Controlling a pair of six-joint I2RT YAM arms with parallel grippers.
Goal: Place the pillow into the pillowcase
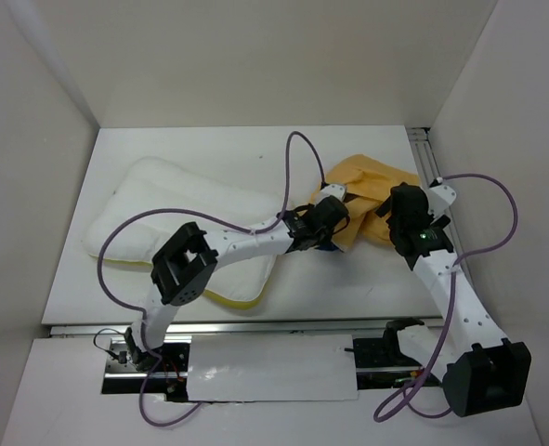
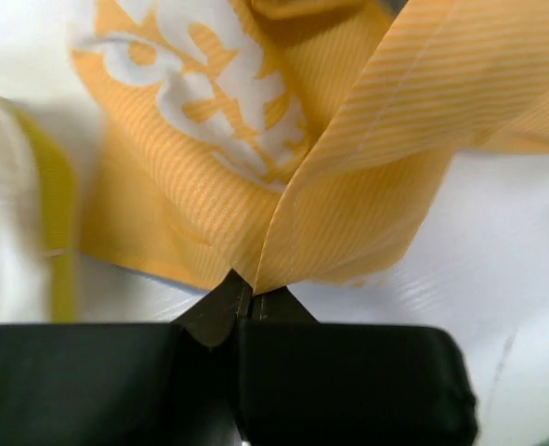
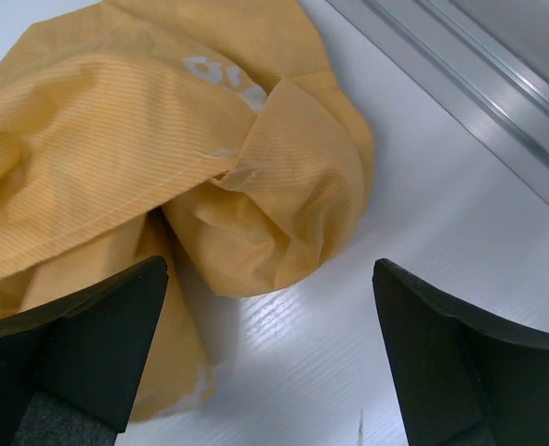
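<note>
A fold of the pillowcase (image 2: 348, 186) is being pinched by the closed left gripper (image 2: 246, 299), probably to open its mouth. The right gripper (image 3: 269, 269) is being held wide above it. The pillow (image 1: 176, 218) is being supported alongside by the surface (image 1: 348, 288).

1. Mustard-orange with fine paler stripes and white printed logos: pillowcase (image 1: 369, 178).
2. White on top, yellow along the near edge — pillow (image 1: 176, 209).
3. Plain glossy white: desk (image 1: 348, 288).
4. Matte black: left hand (image 2: 246, 302) and right hand (image 3: 269, 269).
5. White shells with black joints on left arm (image 1: 246, 243) and right arm (image 1: 460, 297) — purple for the cables (image 1: 288, 177).
</note>
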